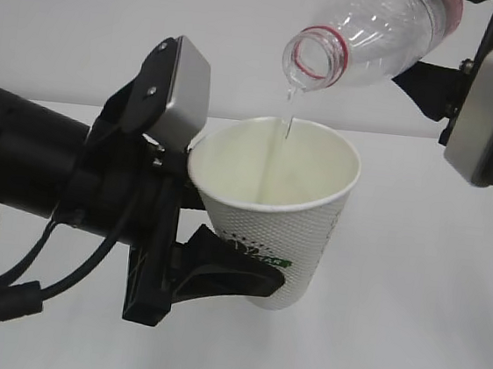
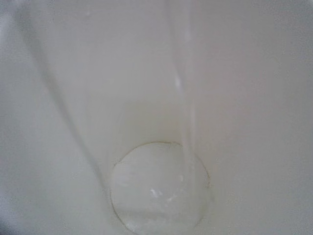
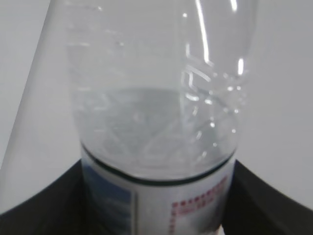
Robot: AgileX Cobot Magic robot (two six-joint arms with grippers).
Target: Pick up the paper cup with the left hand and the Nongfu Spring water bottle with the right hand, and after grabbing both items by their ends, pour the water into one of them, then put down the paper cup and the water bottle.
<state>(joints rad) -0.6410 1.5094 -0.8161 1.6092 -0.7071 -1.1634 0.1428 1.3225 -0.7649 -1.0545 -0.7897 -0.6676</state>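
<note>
My left gripper [image 1: 250, 277] is shut on the lower end of the white dimpled paper cup [image 1: 290, 233], which is held off the table and leans slightly. Above the cup, the clear Nongfu Spring water bottle [image 1: 377, 35] lies tilted with its red-ringed open mouth pointing down over the rim. My right gripper [image 1: 438, 81] is shut on the bottle's labelled body [image 3: 156, 200], with its black fingers [image 3: 41, 203] on either side. A thin stream of water [image 1: 286, 114] falls into the cup. In the left wrist view the stream [image 2: 188, 122] reaches the wet cup bottom [image 2: 159, 191]. The left fingers are hidden there.
A white tabletop [image 1: 415, 343] lies below both arms and a plain white wall [image 1: 88, 9] stands behind. Black cables [image 1: 5, 300] hang under the left arm.
</note>
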